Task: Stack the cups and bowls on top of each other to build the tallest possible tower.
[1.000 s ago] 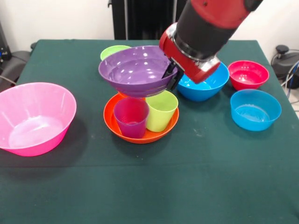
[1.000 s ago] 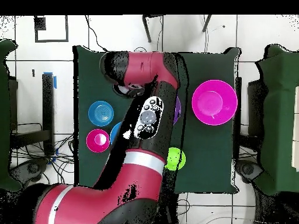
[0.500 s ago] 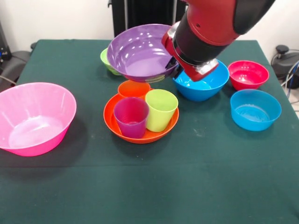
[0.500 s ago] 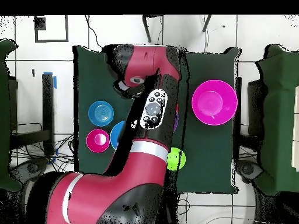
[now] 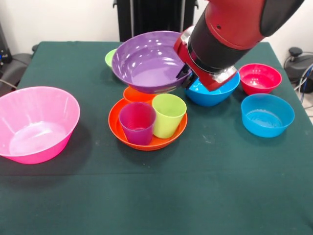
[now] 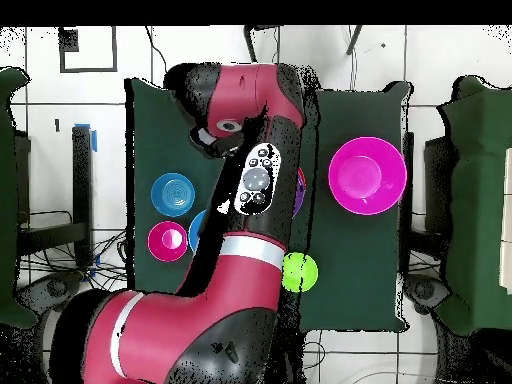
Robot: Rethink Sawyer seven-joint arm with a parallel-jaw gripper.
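My gripper [image 5: 182, 77] pinches the purple bowl's [image 5: 146, 62] rim, holding it aloft above the orange bowl [image 5: 146, 139] with cups [image 5: 152, 117].

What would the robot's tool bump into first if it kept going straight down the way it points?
Probably the orange bowl or the cups standing in it. The tool grips the purple bowl by its rim, held above the orange cup. Depth is unclear from here, so the blue bowl beside it could be first.

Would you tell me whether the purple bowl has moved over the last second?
Yes. In the front view the purple bowl shifted a little, staying above the cups in the orange bowl, held by the gripper.
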